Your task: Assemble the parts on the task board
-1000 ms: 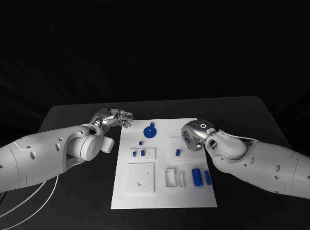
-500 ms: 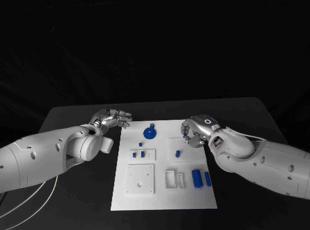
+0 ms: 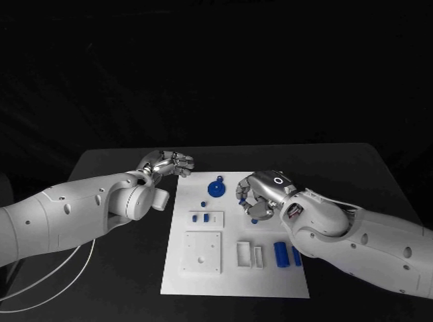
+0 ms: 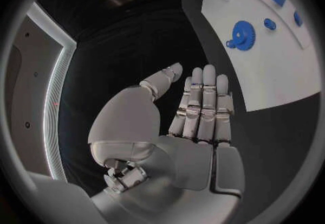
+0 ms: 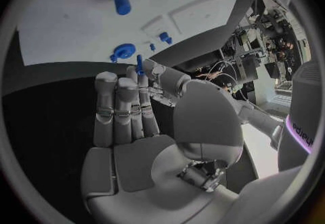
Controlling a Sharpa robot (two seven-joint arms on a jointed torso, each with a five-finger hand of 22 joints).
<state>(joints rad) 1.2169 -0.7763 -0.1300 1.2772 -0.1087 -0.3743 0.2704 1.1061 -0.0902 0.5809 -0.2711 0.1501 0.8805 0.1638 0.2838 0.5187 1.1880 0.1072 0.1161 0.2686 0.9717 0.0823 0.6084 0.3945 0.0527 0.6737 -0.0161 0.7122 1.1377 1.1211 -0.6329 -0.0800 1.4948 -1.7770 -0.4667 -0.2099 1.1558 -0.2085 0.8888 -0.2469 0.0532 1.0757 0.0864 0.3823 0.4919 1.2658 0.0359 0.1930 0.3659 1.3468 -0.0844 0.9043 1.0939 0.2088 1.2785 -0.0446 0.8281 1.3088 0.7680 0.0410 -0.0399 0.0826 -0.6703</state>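
The table (image 3: pixel 120 168) carries the white task board (image 3: pixel 231 282), which lies lengthwise between the two arms. The whole head view has shifted a little since a second ago, so the board's apparent slide is the camera's doing.

The right hand (image 3: pixel 258 196) has moved: a second ago it hung over the board's right edge, and it now sits further in over the board's upper middle, just beside the blue gear (image 3: pixel 216 188). It pinches a small blue peg (image 5: pixel 140 64) between thumb and fingertip, the other fingers held bent alongside (the wrist view shows this plainly). The left hand (image 3: pixel 167 163) stays where it was, off the board's upper left corner above the bare table, holding nothing; its fingers lie straight and close together, the thumb apart.

Lower on the board lie a square white plate (image 3: pixel 201 251), a white bracket (image 3: pixel 247 253) and two blue cylinders (image 3: pixel 282 255) side by side. Two small blue pieces (image 3: pixel 200 217) stand in a small white block left of the right hand.
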